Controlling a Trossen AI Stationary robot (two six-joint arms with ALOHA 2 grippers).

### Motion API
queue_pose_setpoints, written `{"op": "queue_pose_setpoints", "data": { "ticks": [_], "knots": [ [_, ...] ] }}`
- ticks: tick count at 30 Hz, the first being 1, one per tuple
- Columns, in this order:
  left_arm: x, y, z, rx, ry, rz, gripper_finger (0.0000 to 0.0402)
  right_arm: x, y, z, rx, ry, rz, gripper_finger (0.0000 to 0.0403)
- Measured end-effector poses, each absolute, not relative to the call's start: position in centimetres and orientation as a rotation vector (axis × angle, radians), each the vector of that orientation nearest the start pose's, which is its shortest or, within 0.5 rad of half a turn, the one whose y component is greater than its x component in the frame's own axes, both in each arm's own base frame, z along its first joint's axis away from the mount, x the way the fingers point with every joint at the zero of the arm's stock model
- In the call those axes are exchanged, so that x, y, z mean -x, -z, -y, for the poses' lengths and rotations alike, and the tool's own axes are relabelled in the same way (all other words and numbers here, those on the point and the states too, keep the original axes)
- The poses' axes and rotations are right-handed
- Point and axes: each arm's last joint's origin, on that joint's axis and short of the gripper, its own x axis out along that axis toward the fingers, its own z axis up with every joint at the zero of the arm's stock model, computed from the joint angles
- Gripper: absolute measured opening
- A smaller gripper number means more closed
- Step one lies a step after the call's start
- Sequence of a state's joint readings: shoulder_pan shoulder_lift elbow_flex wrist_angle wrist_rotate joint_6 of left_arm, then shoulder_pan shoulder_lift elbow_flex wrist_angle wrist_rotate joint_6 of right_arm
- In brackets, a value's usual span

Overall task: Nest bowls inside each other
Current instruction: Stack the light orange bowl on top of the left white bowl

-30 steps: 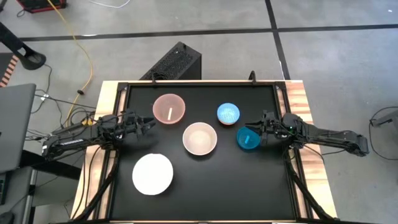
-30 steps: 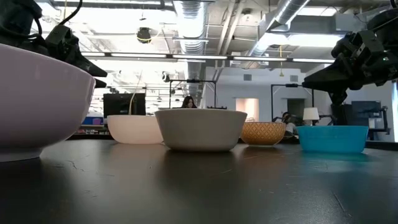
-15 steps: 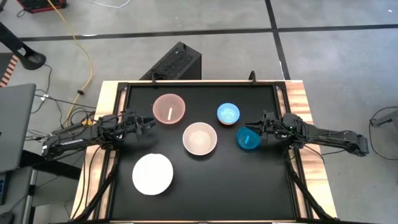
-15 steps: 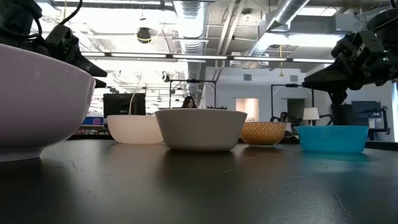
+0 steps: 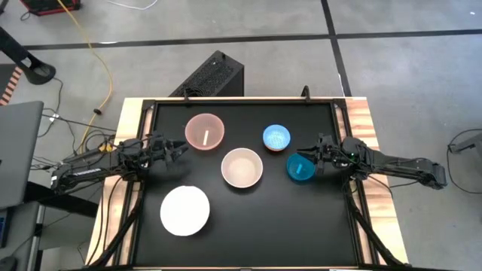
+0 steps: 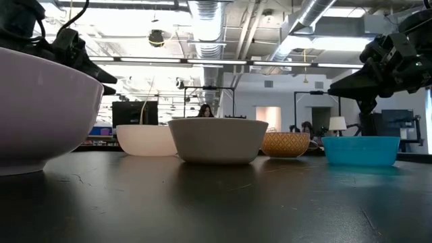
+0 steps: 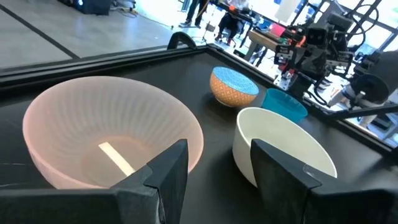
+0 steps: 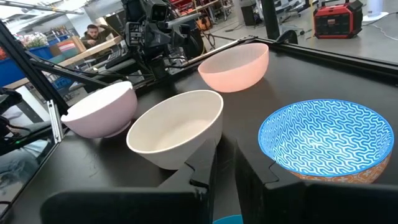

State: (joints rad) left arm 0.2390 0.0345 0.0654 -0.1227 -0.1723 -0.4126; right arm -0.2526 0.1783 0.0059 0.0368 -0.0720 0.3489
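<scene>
All five bowls rest on their bases on the black table top (image 5: 248,233), apart from one another: pink (image 5: 205,131) at the far left, beige (image 5: 242,167) in the middle, white (image 5: 184,210) near left, light blue patterned (image 5: 276,138) far right, teal (image 5: 300,168) right. My left gripper (image 7: 217,171) is open, held level just left of the pink bowl (image 7: 112,140) and pointing at it. My right gripper (image 8: 225,165) hovers level above the teal bowl's right rim (image 8: 227,219), open by a narrow gap, with nothing between its fingers.
A raised black frame and wooden side strips (image 5: 367,124) border the table. Both arms reach in from the left and right edges. Bare table top lies along the near right part (image 5: 301,226). A black box (image 5: 211,75) stands behind the far edge.
</scene>
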Motion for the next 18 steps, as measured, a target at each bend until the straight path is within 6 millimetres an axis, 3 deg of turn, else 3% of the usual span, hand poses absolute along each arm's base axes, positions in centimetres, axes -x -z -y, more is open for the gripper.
{"op": "queue_pose_setpoints", "data": {
  "ticks": [4,11,16,18],
  "knots": [
    [-9.1,-17.4,-2.8,0.460,-0.423,0.042,0.0164,-10.5,-15.4,2.5,-0.369,0.205,-0.100,0.0063],
    [-9.0,-17.7,-3.0,0.967,-0.487,0.233,0.0164,-10.6,-16.0,2.7,-0.380,0.264,-0.031,0.0063],
    [-9.0,-17.2,-3.1,1.049,-0.526,0.212,0.0164,-10.7,-17.8,2.9,-0.451,0.254,0.165,0.0063],
    [-9.1,-17.2,-3.0,1.069,-0.517,0.202,0.0164,-10.9,-18.2,2.9,-0.461,0.245,0.141,0.0063]
  ]
}}
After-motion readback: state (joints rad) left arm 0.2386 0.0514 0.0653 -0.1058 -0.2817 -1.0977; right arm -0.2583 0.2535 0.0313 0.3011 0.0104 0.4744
